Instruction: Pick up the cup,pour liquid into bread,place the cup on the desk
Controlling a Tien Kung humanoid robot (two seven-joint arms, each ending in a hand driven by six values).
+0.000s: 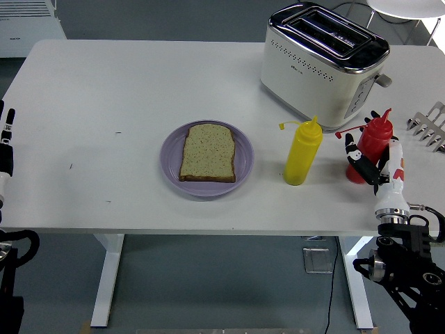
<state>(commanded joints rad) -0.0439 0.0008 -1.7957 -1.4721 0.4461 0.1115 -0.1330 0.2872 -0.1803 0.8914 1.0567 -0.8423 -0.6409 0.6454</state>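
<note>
No cup is in view. A red squeeze bottle (376, 133) stands upright at the right of the table, in front of the toaster. My right hand (368, 161) is at its near right side, with spread fingers (352, 148) around the bottle's middle and upper part and no firm grip. A yellow squeeze bottle (302, 154) stands left of it. A slice of bread (208, 152) lies on a purple plate (170, 167) at the table's middle. My left hand (6, 142) rests at the left edge with its fingers straight.
A white and chrome toaster (323, 61) stands at the back right. A metal rack (431, 125) shows at the right edge. The table's near edge (208, 228) runs just below the plate.
</note>
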